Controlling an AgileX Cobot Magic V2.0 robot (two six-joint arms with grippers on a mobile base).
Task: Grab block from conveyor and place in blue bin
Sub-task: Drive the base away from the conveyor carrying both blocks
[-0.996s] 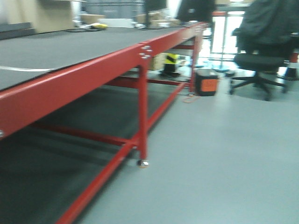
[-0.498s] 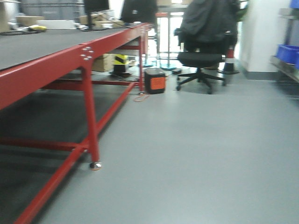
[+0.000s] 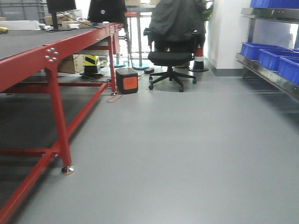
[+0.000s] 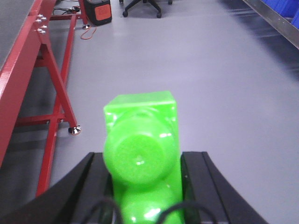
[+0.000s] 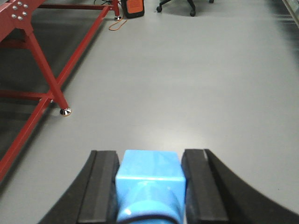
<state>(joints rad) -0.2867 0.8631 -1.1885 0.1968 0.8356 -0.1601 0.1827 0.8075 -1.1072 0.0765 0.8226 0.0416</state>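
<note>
Grey flooring stretches beside the red-framed grey conveyor (image 3: 23,46) ahead; blue plastic bins (image 3: 254,52) appear right, so placing nears. Left jaws clamp the green plastic block (image 4: 140,154), right jaws a blue block (image 5: 149,175).

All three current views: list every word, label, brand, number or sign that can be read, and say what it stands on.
None can be read in any view.
The orange-and-black box: anything on its face is too blurred to read.
The yellow-and-black striped item: stripes only, no legible words.
The green block and the blue block: plain faces, no markings.
The blue bins: no label readable.
</note>
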